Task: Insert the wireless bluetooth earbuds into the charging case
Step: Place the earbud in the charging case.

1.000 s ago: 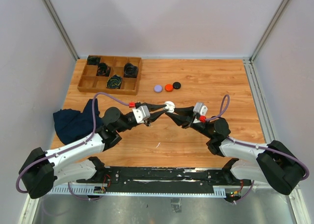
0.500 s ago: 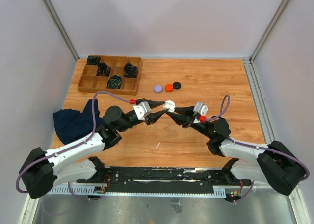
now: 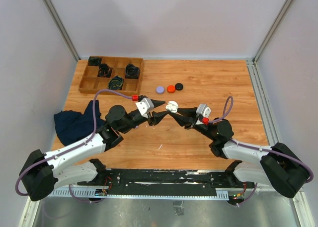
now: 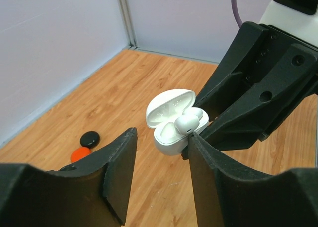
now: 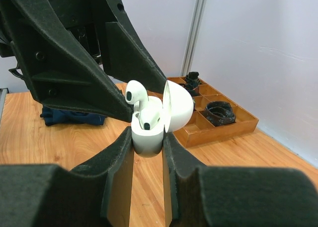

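A white charging case point(image 5: 148, 132) with its lid point(image 5: 178, 105) swung open is held above the table, and my right gripper point(image 5: 148, 140) is shut on its lower body. One white earbud point(image 5: 149, 118) sits down in its well. A second earbud point(image 5: 134, 93) stands higher, its head poking above the rim. My left gripper point(image 4: 160, 137) is open, nothing between its fingers, its tips just short of the case point(image 4: 171, 130) and the raised earbud point(image 4: 188, 122). In the top view the two grippers meet at the case point(image 3: 171, 107) over the table's middle.
Three coin-like round cases, purple point(image 3: 160, 89), orange point(image 3: 171, 88) and black point(image 3: 179, 86), lie behind the grippers. A wooden compartment tray point(image 3: 107, 92) with coiled black cables stands at the back left. A dark blue cloth point(image 3: 74, 122) lies at the left edge.
My left gripper has gone from shut to open, letting go of the earbud at the case, and its tips have shifted a little. The right gripper stays still.
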Motion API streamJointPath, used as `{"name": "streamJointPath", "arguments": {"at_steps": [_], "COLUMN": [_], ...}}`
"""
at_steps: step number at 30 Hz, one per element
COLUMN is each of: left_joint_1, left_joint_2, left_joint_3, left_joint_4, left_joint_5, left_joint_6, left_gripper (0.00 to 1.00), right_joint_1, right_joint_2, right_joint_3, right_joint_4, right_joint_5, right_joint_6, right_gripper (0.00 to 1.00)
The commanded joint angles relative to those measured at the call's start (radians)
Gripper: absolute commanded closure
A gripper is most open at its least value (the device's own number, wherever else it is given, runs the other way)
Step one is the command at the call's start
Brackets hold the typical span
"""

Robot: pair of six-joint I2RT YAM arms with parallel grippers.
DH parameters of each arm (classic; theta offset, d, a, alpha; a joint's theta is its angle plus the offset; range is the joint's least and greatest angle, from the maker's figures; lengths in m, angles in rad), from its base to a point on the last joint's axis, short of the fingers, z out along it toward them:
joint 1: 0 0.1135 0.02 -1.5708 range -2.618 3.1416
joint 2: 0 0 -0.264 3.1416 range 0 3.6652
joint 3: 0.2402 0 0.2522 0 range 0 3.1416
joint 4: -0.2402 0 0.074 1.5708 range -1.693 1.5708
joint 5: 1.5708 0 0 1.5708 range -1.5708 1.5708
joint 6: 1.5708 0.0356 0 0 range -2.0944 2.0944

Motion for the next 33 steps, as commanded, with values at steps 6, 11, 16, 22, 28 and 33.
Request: {"name": "streamJointPath", "arguments": {"at_steps": [6, 11, 16, 22, 28, 33], "left_joint_1": [-0.004, -0.004, -0.005, -0.004, -0.004, -0.004], "left_joint_2": [-0.012, -0.012, -0.027, -0.062, -0.041, -0.006], "left_joint_3": [0.039, 0.028, 0.003, -0.004, 0.032, 0.058], "left_joint_4": [-0.080, -0.105, -0.115, -0.116, -0.108, -0.091], "left_joint_5": [-0.047, -0.077, -0.065, -0.048, -0.069, -0.092], "left_joint_6": [-0.049, -0.076, -0.103, -0.148, -0.188, -0.210], "left_gripper": [0.43, 0.41, 0.36, 0.31, 0.27, 0.25], "right_joint_1": [0.012, 0.013, 0.013, 0.011, 0.012, 0.012], "right_joint_2": [-0.003, 0.011, 0.024, 0.039, 0.043, 0.041], "right_joint_3": [-0.017, -0.021, -0.030, -0.032, -0.032, -0.029], "right_joint_4": [0.062, 0.076, 0.091, 0.106, 0.120, 0.121], "right_joint_5": [0.017, 0.030, 0.058, 0.069, 0.072, 0.070], "right_joint_6": [-0.027, -0.029, -0.036, -0.039, -0.036, -0.036], "right_gripper": [0.99, 0.99, 0.99, 0.99, 0.99, 0.99]}}
